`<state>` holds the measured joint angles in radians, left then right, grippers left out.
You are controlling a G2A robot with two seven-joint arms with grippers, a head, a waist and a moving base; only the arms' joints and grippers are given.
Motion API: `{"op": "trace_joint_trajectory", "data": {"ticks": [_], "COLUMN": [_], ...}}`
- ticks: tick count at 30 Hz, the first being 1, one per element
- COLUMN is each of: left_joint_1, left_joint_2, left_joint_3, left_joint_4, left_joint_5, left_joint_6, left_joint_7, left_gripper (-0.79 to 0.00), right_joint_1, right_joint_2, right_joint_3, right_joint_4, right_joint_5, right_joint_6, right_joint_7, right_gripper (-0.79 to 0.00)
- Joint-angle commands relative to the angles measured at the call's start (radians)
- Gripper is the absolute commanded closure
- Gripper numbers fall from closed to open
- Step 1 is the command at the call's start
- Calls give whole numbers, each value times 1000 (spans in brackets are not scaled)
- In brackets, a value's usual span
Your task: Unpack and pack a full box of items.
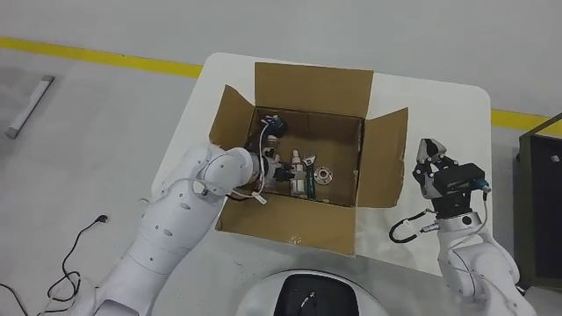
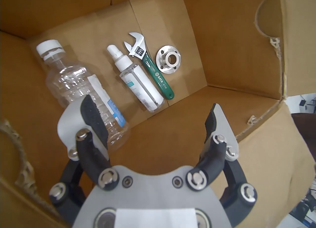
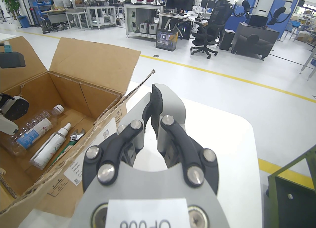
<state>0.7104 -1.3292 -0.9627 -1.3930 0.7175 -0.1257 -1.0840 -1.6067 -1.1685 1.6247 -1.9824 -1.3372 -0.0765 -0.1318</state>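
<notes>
An open cardboard box (image 1: 290, 213) stands on the white table (image 1: 439, 105). On its floor lie a clear plastic bottle (image 2: 74, 83), a white spray bottle (image 2: 135, 82), a green-handled wrench (image 2: 150, 66) and a metal flange (image 2: 168, 59). My left gripper (image 2: 150, 113) hangs open inside the box, one finger just over the clear bottle's lower end, nothing held. My right gripper (image 3: 153, 105) is shut and empty above the table, outside the box's right flap (image 1: 386, 158). The right wrist view looks into the box (image 3: 81, 105) at the clear bottle (image 3: 34, 127) and spray bottle (image 3: 51, 146).
The box's four flaps are spread outward. A dark green cabinet (image 1: 540, 211) stands off the table's right edge. Bare tabletop lies to the right of the box around my right gripper (image 1: 430, 160). A yellow floor line (image 1: 97, 55) runs behind the table.
</notes>
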Motion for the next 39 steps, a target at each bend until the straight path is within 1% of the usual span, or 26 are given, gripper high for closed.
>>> {"op": "trace_joint_trajectory", "data": {"ticks": [1, 3, 5, 6, 10, 15, 20, 22, 23, 24, 25, 26, 28, 32, 37, 39], "left_joint_1": [-26, -49, -74, -77, -103, -122, -130, -130, -129, -129, -128, -126, -122, -110, -103, -100], "left_joint_2": [-6, -12, -19, -24, -40, -50, -52, -52, -51, -51, -50, -49, -48, -45, -43, -43], "left_joint_3": [27, 54, 92, 104, 128, 133, 120, 116, 113, 109, 108, 104, 97, 82, 68, 64], "left_joint_4": [40, 80, 103, 117, 169, 218, 233, 233, 231, 230, 227, 220, 213, 202, 203, 207], "left_joint_5": [8, 31, 92, 79, 67, 69, 65, 72, 76, 80, 82, 85, 88, 86, 82, 75], "left_joint_6": [-31, -47, -54, -53, -14, 30, 66, 80, 86, 95, 101, 108, 118, 129, 137, 143], "left_joint_7": [10, 18, 28, 32, 56, 85, 88, 87, 84, 82, 80, 77, 72, 64, 61, 64], "left_gripper": [-785, -785, -785, -785, -785, -785, -785, -785, -785, -785, -785, -785, -785, -785, -785, -785], "right_joint_1": [0, 0, 0, 0, 0, 0, 0, 6, 10, 12, 13, 14, 11, 7, 5, 3], "right_joint_2": [0, 0, 0, 0, 0, 0, 0, 0, 0, 1, 1, 1, 1, 3, 11, 13], "right_joint_3": [0, 0, 0, 0, 0, 0, 0, 3, 9, 16, 21, 31, 43, 78, 114, 111], "right_joint_4": [0, 0, 0, 0, 0, 0, 1, -6, -15, -22, -31, -50, -73, -144, -191, -187], "right_joint_5": [0, 0, 0, 0, 0, 0, 1, 2, 9, 9, 13, 29, 67, 185, 228, 226], "right_joint_6": [0, 0, 0, 0, 0, 0, 1, -2, -11, -13, -16, -20, -25, -70, -164, -182], "right_joint_7": [0, 0, 0, 0, 0, 0, 2, 21, 40, 65, 81, 113, 160, 301, 424, 460], "right_gripper": [0, 0, 0, 0, 0, 0, 0, 0, -25, -212, -357, -785, -785, -785, -785, -785]}}
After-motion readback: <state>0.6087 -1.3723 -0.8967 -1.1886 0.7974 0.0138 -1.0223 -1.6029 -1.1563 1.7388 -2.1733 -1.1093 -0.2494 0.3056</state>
